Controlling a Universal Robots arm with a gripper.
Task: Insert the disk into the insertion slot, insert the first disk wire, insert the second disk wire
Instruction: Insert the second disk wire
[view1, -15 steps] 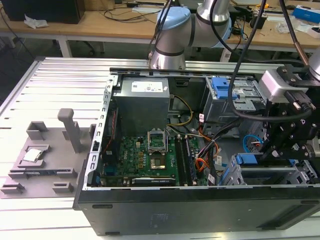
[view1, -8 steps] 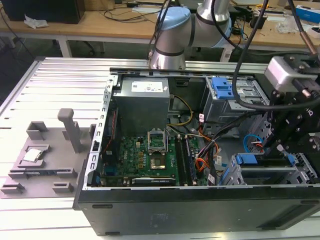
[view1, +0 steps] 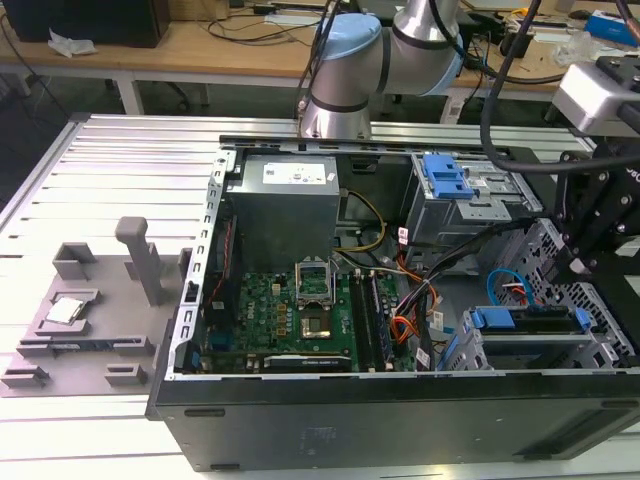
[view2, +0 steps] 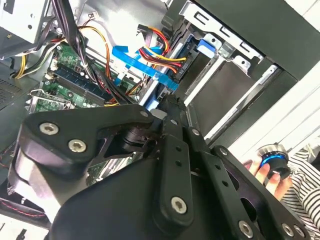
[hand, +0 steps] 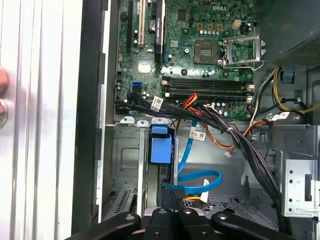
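End effector (view1: 590, 240): black, on the exterior view's right, lowered into the open computer case (view1: 400, 400) over the drive bays. In the second wrist view its black linkage (view2: 165, 165) fills the foreground; the fingers are closed.

Disk (view1: 525, 322): seated in the insertion slot (view1: 535, 350) at the case's near corner on the exterior view's right, its blue carrier edge facing the motherboard. In the first wrist view the blue carrier handle (hand: 161, 145) stands at the mouth of the grey sheet-metal bay (hand: 127, 165).

Blue flat cable (hand: 197, 182): loops just beside the carrier in the first wrist view, its end close to the end effector's tip; in the second wrist view it (view2: 142, 65) runs across toward the bay, alongside a red, yellow and black wire bundle (view2: 160, 52). Whether either is plugged in cannot be told.

Grey cage with blue latch (view1: 450, 185): further back in the case, beyond the disk.

Motherboard (view1: 290, 310): green, flat on the case floor, with an open processor socket (view1: 317, 322).

Power supply (view1: 285, 215): grey box behind the motherboard.

Grey fixture tray (view1: 90, 320): on the ribbed metal surface (view1: 120, 170), right beside the case on the exterior view's left.

Hand (view2: 270, 172): a person's, striped sleeve, holding a round knob in the second wrist view.
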